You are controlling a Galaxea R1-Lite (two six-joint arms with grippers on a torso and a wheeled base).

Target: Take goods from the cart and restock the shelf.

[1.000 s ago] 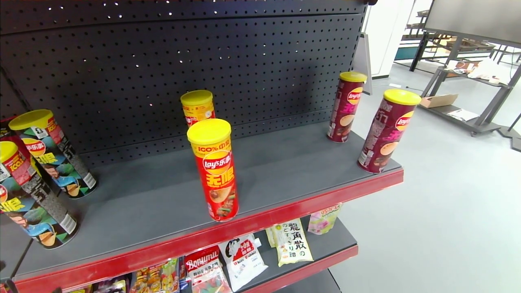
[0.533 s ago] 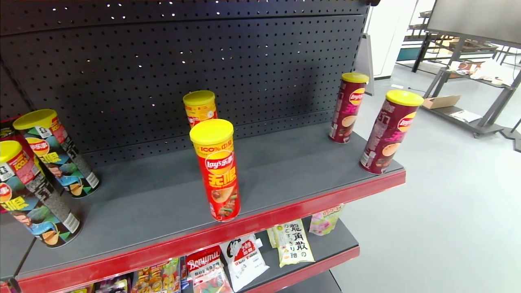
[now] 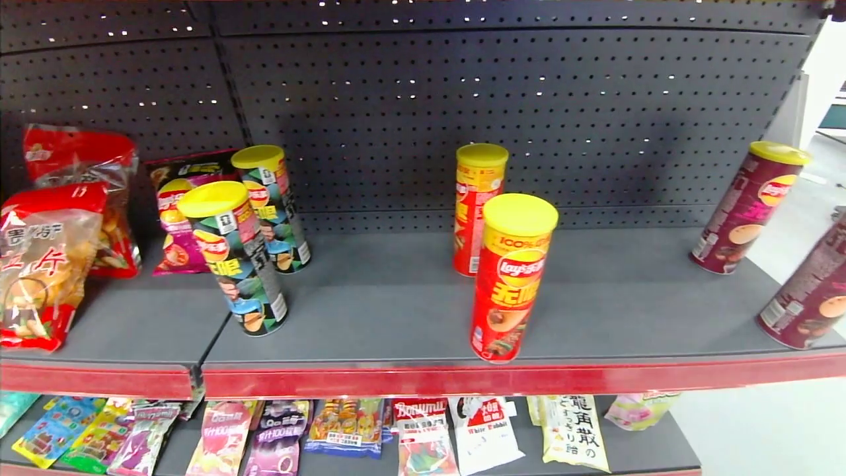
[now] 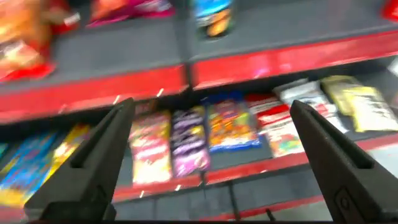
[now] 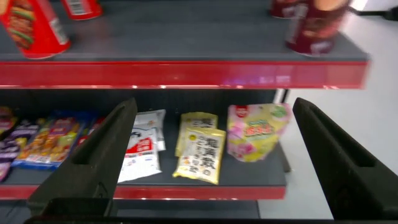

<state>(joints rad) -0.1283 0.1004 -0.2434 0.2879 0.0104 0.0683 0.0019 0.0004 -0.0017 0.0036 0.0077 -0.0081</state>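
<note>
1. Six cans stand upright on the upper shelf (image 3: 396, 311), in three front-and-back pairs.
2. The middle front can (image 3: 512, 277) stands at the front lip, with the middle rear can (image 3: 477, 208) behind it, slightly left.
3. The left front can (image 3: 234, 258) and left rear can (image 3: 272, 208) stand to the left, with snack bags (image 3: 46, 264) further left.
4. The right rear can (image 3: 747, 208) and right front can (image 3: 809, 297) stand at the right end.
5. Packets (image 3: 423, 436) line the lower shelf (image 3: 634, 456).

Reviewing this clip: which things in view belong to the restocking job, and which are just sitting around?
Job:
shelf
red cans
maroon cans
patterned cans
left gripper and right gripper, both open, holding nothing

Just there:
snack bags at the shelf's left end
packets below
</note>
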